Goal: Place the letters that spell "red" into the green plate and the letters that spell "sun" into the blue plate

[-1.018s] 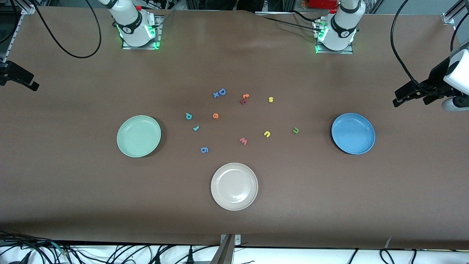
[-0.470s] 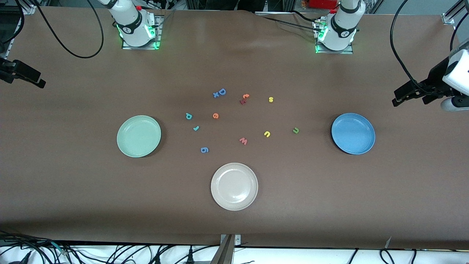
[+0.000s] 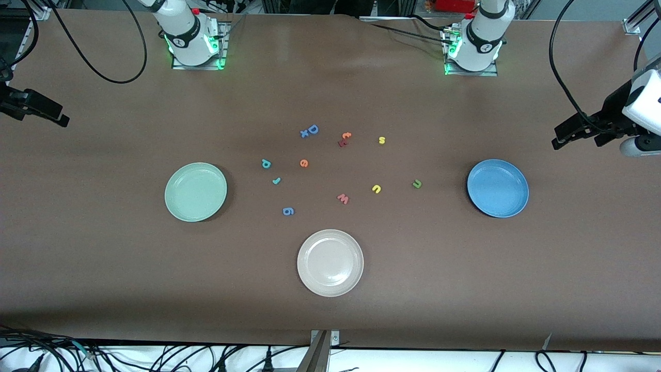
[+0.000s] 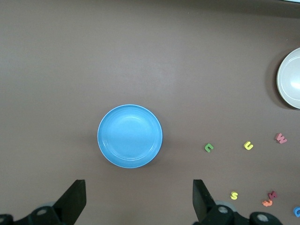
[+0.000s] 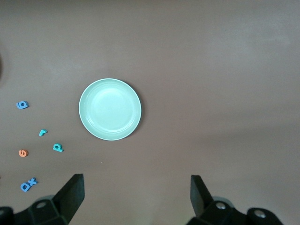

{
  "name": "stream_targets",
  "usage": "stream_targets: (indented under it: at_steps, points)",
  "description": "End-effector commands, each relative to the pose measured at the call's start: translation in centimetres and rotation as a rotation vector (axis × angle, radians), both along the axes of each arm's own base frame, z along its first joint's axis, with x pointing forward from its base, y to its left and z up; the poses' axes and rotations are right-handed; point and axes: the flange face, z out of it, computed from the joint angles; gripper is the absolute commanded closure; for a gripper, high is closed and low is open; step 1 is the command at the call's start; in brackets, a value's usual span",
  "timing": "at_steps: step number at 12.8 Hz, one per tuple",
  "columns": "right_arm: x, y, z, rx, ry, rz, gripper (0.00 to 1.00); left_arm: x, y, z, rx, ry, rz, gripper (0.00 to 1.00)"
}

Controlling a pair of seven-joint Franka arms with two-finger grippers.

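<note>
The green plate point(image 3: 195, 191) lies toward the right arm's end, the blue plate point(image 3: 498, 188) toward the left arm's end. Between them lie the teal d point(image 3: 266, 164), teal r point(image 3: 276, 180), orange e point(image 3: 303, 163), yellow s point(image 3: 381, 140), a yellow u/n shape point(image 3: 376, 189) and a dark green one point(image 3: 416, 184). My left gripper point(image 3: 576, 138) hangs open above the table edge beside the blue plate point(image 4: 130, 136). My right gripper point(image 3: 51, 116) hangs open above the table near the green plate point(image 5: 109, 109). Both grippers point(image 4: 138, 190) point(image 5: 136, 183) are empty.
A beige-white plate point(image 3: 330, 263) sits nearest the front camera. Among the letters also lie a blue D point(image 3: 312, 129), an orange t point(image 3: 346, 135), a pink w point(image 3: 343, 198) and a blue g shape point(image 3: 288, 211). Black cables hang near both table ends.
My right gripper has drifted a little inward over the table. My left gripper has shifted only slightly. Letters and plates have not moved.
</note>
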Motion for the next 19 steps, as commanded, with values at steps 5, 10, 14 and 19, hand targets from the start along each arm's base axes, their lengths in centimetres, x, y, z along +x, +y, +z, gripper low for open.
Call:
stream_targets:
  at_steps: [5, 10, 14, 19]
  points:
    - [0.4, 0.2, -0.2, 0.018, 0.018, 0.013, 0.01, 0.0, -0.2, 0.6, 0.009, 0.002, -0.005, 0.00]
    - [1.0, 2.4, -1.6, 0.003, 0.047, 0.048, 0.01, 0.0, -1.1, 0.7, 0.012, 0.000, -0.022, 0.00]
    - [1.4, 5.0, -4.9, 0.012, 0.143, 0.097, 0.00, 0.0, -1.1, 0.6, 0.012, 0.001, -0.024, 0.00]
    - [3.3, 10.5, -11.0, 0.000, 0.238, 0.178, 0.00, -0.5, -3.5, 0.5, 0.043, 0.017, -0.068, 0.00]
